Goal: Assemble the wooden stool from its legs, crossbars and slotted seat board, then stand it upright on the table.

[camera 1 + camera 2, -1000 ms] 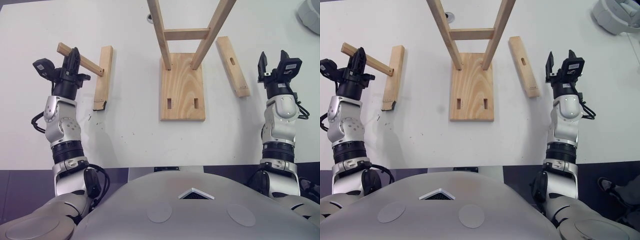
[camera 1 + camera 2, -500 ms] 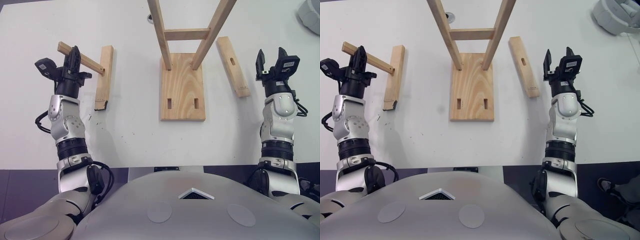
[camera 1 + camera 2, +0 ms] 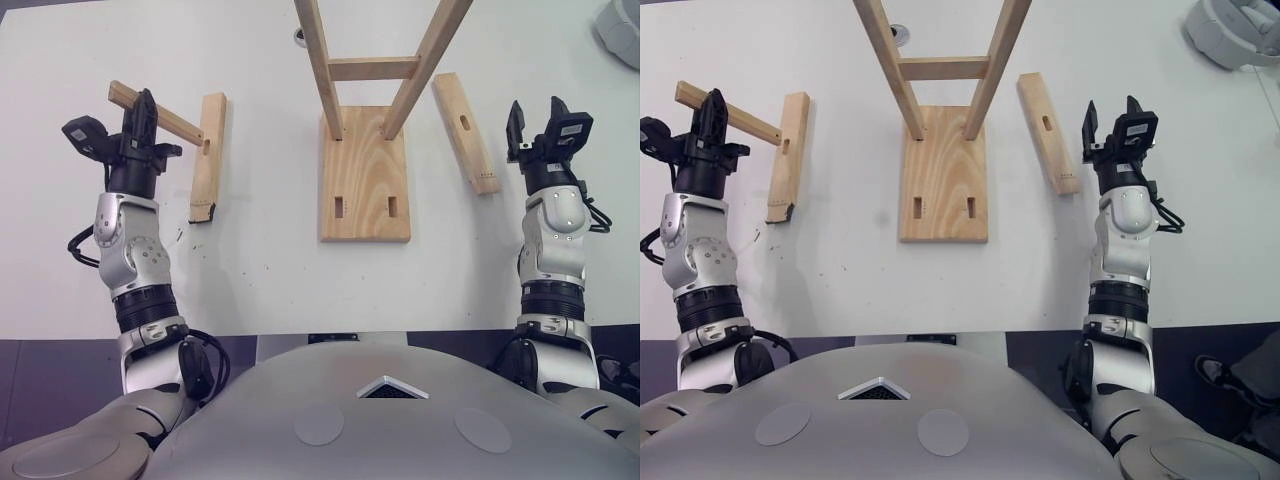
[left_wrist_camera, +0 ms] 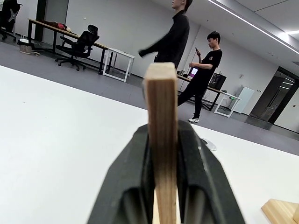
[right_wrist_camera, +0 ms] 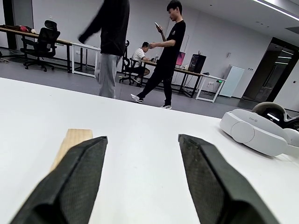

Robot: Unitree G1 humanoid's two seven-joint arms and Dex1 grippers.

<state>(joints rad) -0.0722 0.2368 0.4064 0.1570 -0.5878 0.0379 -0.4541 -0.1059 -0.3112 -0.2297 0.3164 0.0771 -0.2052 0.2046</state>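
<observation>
Seat board (image 3: 365, 172) lies flat mid-tabletop (image 3: 260, 260). Two standing legs (image 3: 318, 60) sit in its far slots, tied by a fitted crossbar (image 3: 372, 68); the two near slots (image 3: 340, 207) are open. Left gripper (image 3: 143, 105) has its fingers (image 4: 135, 154) clamped on the upper end of a second crossbar (image 3: 180, 125), with the bar pinched edge-on between them in the left wrist view. That bar stands upright, its lower end just out of the slot in the left leg (image 3: 208, 155), which lies on the tabletop left of the seat board. Loose leg (image 3: 466, 132), slot facing up, lies flat right of the seat board, not touching it. Right gripper (image 3: 535, 108) sits just right of that leg's near end, fingers partly open, holding nothing; the right wrist view shows the leg's end past one finger. White headset-like unit (image 3: 1230, 30) at the tabletop's far right edge.
</observation>
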